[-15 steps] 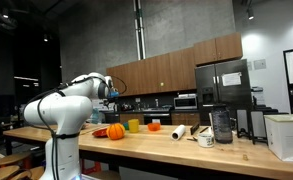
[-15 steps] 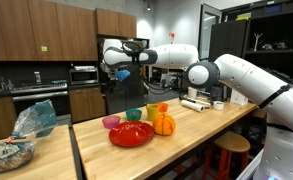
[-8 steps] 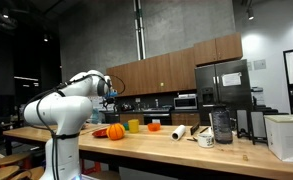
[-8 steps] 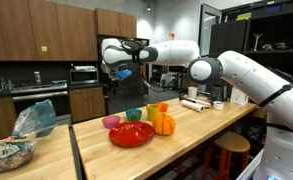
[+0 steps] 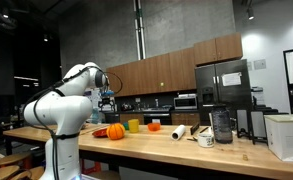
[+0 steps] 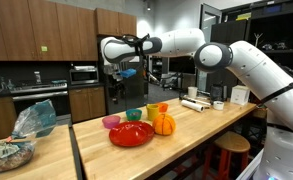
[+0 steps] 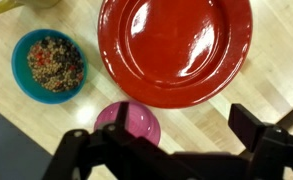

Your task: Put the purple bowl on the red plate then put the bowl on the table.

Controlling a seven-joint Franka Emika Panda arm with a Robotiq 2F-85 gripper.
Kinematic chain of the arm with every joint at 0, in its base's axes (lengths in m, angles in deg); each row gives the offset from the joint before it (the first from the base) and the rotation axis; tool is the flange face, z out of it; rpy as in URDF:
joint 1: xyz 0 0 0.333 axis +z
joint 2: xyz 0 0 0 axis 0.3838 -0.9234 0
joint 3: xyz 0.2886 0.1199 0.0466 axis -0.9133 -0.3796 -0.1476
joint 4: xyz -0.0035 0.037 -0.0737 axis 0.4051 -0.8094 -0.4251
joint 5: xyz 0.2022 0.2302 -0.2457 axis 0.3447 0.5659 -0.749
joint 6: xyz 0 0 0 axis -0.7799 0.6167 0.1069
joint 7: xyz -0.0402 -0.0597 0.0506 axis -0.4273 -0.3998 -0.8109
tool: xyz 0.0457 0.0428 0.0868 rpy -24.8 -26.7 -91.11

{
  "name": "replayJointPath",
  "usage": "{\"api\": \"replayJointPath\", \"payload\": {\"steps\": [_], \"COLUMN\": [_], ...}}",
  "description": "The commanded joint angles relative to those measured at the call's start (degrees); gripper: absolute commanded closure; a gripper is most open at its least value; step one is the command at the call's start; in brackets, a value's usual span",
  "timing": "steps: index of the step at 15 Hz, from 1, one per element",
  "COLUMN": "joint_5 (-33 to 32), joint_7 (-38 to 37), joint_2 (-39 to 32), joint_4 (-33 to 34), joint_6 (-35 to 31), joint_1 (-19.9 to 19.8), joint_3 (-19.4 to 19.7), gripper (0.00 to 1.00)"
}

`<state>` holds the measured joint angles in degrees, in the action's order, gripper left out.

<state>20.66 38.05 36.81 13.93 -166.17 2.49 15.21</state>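
Note:
The purple bowl (image 6: 111, 122) is small and pink-purple and stands on the light wooden table (image 6: 186, 140), just beside the red plate (image 6: 132, 134). In the wrist view the bowl (image 7: 127, 122) lies below the plate's (image 7: 176, 45) rim, touching or nearly touching it. My gripper (image 6: 126, 68) hangs high above the bowl and plate. In the wrist view the gripper (image 7: 161, 140) is open and empty, its dark fingers (image 7: 251, 122) spread wide, with the bowl partly behind the left one. It also shows in an exterior view (image 5: 108, 95).
A blue bowl of food (image 7: 50, 63) sits left of the plate. An orange pumpkin (image 6: 163, 123) and a yellow-green cup (image 6: 153, 113) stand behind the plate. Farther along the counter are a paper roll (image 5: 179, 131) and a dark jar (image 5: 222, 125).
The arm has swung its elbow up and the gripper has shifted slightly over the plate and bowl. The bowl, plate and other items have not moved.

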Motion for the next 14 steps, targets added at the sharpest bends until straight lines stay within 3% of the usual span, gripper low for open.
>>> {"api": "replayJointPath", "payload": {"steps": [1, 6, 12, 14], "joint_5": [2.32, 5.84, 5.09, 4.80], "joint_7": [-3.09, -7.05, -12.01, -14.03], "joint_2": [9.34, 17.03, 26.62, 29.61], "joint_4": [-13.90, -26.81, -43.31, -48.61], "joint_6": [0.70, -3.37, -15.44, -18.48], "joint_1": [-1.44, -2.09, -1.64, -2.63], "joint_3": [-0.69, -0.41, 0.20, -1.19], "gripper": [0.00, 0.00, 0.00, 0.00]}}
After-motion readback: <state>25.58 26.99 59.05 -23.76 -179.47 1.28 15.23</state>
